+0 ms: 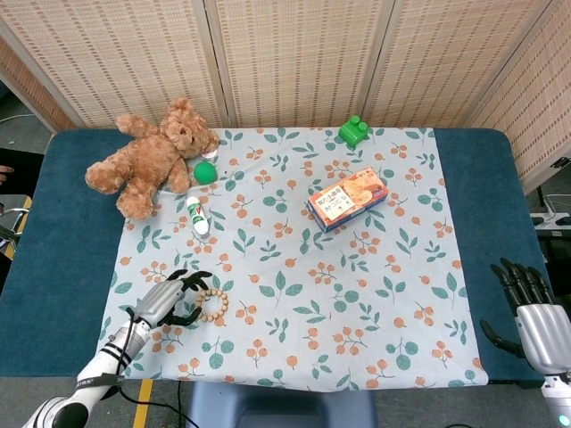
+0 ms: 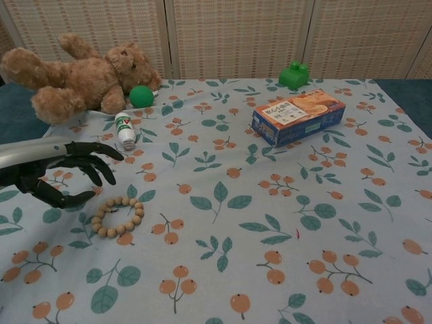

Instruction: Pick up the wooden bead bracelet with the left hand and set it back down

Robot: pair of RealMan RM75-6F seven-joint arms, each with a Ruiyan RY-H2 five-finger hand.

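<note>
The wooden bead bracelet (image 2: 118, 216) lies flat as an open ring on the leaf-and-berry patterned cloth (image 2: 270, 223), near the front left corner of the surface (image 1: 53, 259), and nothing is touching it. Just beside it, on its left, is the left robot hand (image 2: 57, 177), empty, with its dark fingers (image 2: 101, 152) spread wide and arching above the cloth next to the beads; in the head view the same robot hand (image 1: 169, 299) sits directly left of the bracelet (image 1: 212, 306). Farther back on the cloth, a small white bottle (image 2: 125, 129) with a green label lies on its side, and behind it a green ball (image 2: 141, 95) rests against a brown teddy bear (image 2: 74, 77) sprawled at the far left corner. Toward the middle right, an orange and blue snack box (image 2: 298, 116) lies flat, well apart from the bracelet, with a green toy block (image 2: 293, 73) beyond it near the far edge. The right robot hand (image 1: 533, 316) is at the near right corner, off the cloth over the blue surface, fingers apart and holding nothing.
</note>
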